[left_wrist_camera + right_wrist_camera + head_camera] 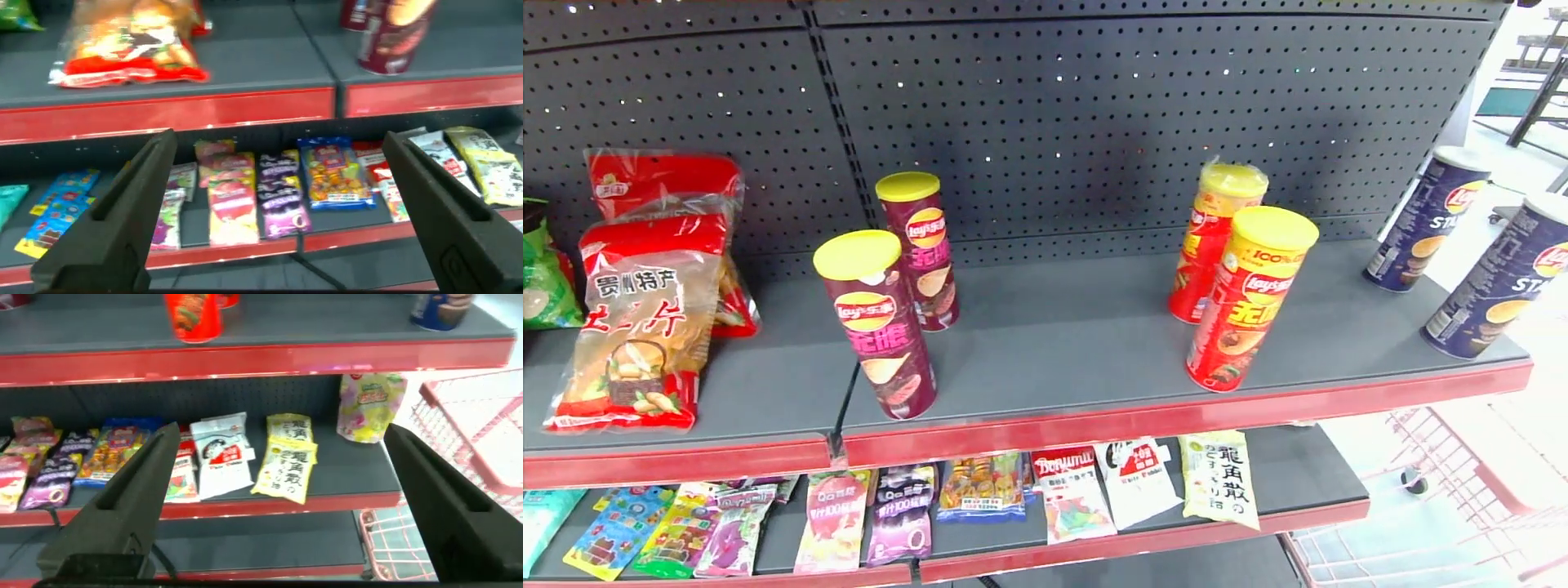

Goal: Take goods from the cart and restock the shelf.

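Facing the shelf (1078, 327), dark pegboard (1094, 106) at back. Counting goods on upper tier, robot's L to R:
- green bag (543, 282) at far L edge
- two red snack bags (637, 327), one propped behind the other
- two maroon chip cans (876, 322), upright w/ yellow lids, front one near the red lip, 2nd farther back & apart
- two red chip cans (1250, 298), upright, rear one just behind the front one
- two dark-blue chip cans (1425, 220) at R end, upright, apart from each other

Noting lower tier (1307, 474) lined w/ flat candy packets (984, 486), side by side along its front edge.

Holding left jaws wide apart w/ nothing btwn, fingers (122, 212) about level w/ lower tier, pointing at the purple & pink packets. Seeing front maroon can higher up in left wrist view, on upper tier.

Holding right jaws wide apart too, nothing btwn, fingers (122, 506) pointing at lower tier's R half, toward white & yellow-green packets. Also catching a pale packet (369, 404) upright farther back, near that end.

Spotting the cart (1478, 474), red wire frame, on floor to robot's R of the shelf, just past lower tier's end. Seeing it too at the edge of right wrist view. Not able to tell what's inside it.
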